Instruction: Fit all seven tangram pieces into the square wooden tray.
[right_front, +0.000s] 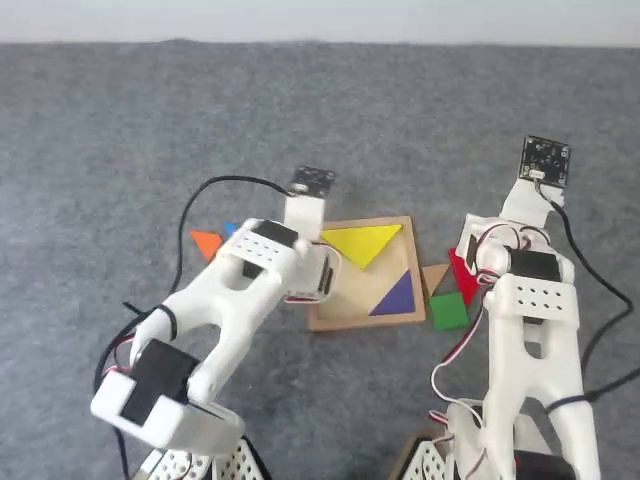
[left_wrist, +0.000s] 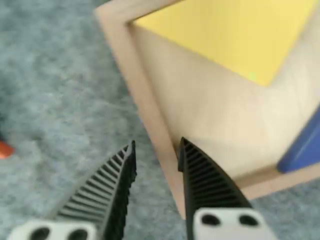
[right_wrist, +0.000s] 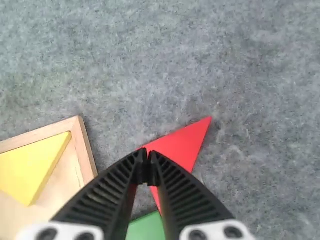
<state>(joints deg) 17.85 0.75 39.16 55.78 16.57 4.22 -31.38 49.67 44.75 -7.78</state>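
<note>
**A Plain, Soft-Lit Setting**

A grey, felt-like cover (right_front: 120, 130) lay over the whole table (right_front: 470, 90), its nap mottled and slightly fuzzy. The table's far edge ran straight across, and beyond it stood a pale, plain strip (right_front: 320, 20). The light was soft and even, casting only faint shadows.

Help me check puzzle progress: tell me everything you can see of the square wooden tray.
The tray is a square of pale, light-brown wood with a raised rim and a shallow flat floor. It lies flat on the grey, cloth-like tabletop. A yellow triangle lies inside along its far rim, and a blue triangle sits in the near corner on the right arm's side; the floor between them is bare. The left gripper hangs over one side rim, jaws open, one on either side; contact cannot be told.
</note>
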